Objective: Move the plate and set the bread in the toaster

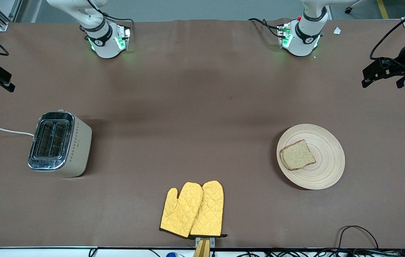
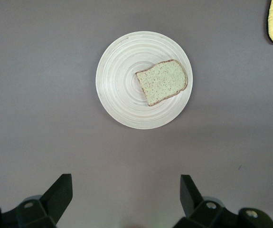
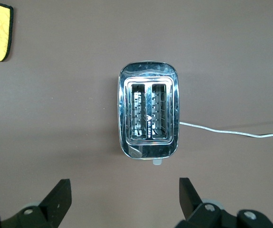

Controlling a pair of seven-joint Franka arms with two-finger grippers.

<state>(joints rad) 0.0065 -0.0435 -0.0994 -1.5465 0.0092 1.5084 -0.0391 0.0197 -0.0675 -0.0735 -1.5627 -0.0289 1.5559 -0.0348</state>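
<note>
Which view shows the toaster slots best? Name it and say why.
The right wrist view: it looks straight down into the toaster, so both slots and the wires inside show, and nothing sits in them. The front view shows the toaster smaller and at an angle, slots darker. The left wrist view does not show it.

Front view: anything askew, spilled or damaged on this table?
Nothing stands out. The bread lies flat on the plate, the toaster stands upright with empty slots, and two oven mitts lie flat.
</note>
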